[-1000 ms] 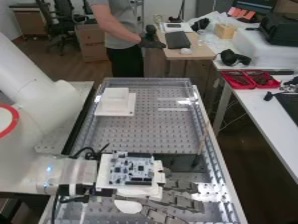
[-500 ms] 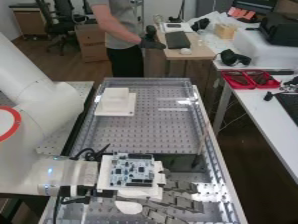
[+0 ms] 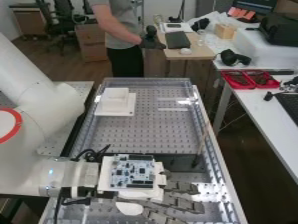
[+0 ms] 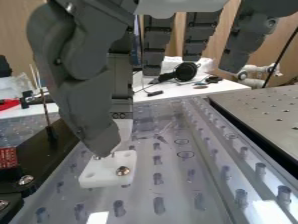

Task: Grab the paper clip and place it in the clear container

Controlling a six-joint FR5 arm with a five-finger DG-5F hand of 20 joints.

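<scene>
Over the near part of the bench, the hand point(image 3: 178, 196) points across toward the right side in the high view, its fingers extended and apart. In the wrist view the thumb of the hand point(image 4: 83, 95) hangs in front, with the relaxed fingers behind it. The hand is open, with nothing seen between thumb and fingers. A thin small thing point(image 4: 160, 138) lies on the clear perforated surface beyond the thumb; I cannot tell whether it is the paper clip. Clear walls edge the perforated bench surface point(image 3: 149, 132); whether they belong to the clear container is unclear.
A white stepped block point(image 3: 116, 102) stands toward the bench's far left. A white plate with screws point(image 4: 109, 169) lies below the thumb tip in the wrist view. A dark panel point(image 3: 181, 161) and a thin upright rod point(image 3: 199, 146) stand beyond the fingers.
The hand has shifted very slightly toward the near end of the bench, and the white arm's links have swung a little. The fingers stay extended.
</scene>
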